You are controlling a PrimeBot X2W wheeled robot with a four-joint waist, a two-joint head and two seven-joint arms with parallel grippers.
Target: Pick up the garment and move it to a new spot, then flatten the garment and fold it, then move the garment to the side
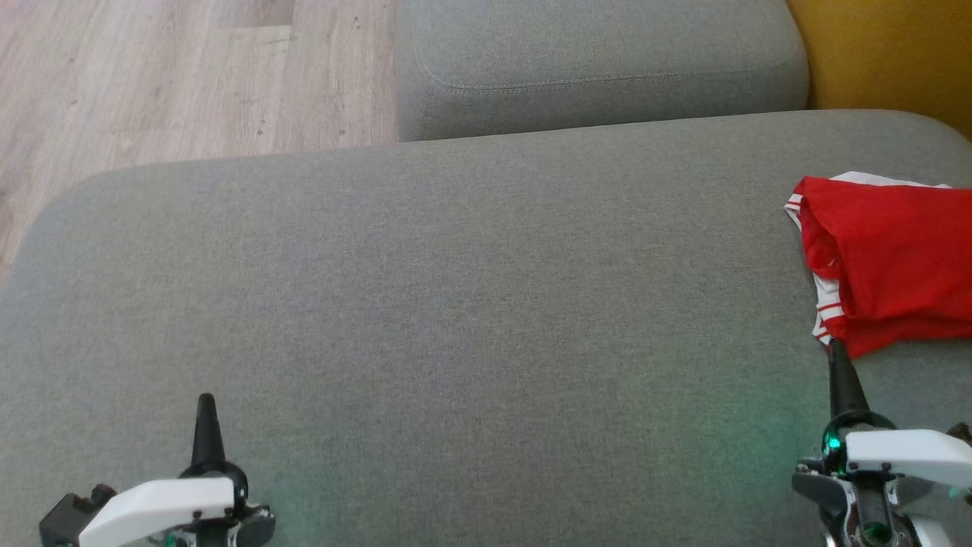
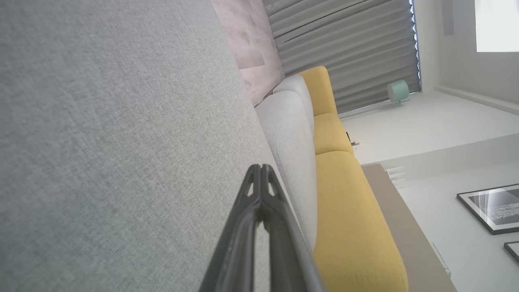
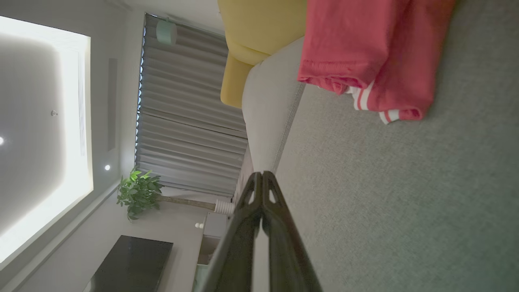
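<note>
1. Lying at the right edge of the grey cushion (image 1: 456, 304), the red garment (image 1: 892, 266) was doubled over in loose layers (white striped trim showing).
2. Both claws were pressed together and held nothing. The left gripper (image 1: 206, 401) was well apart from the cloth, and the right gripper (image 1: 836, 348) pointed at its near hem.
3. This fitted either a bundle awaiting pickup or a folded one set aside; either way, the wise course was keeping that tip from snagging the hem.
</note>
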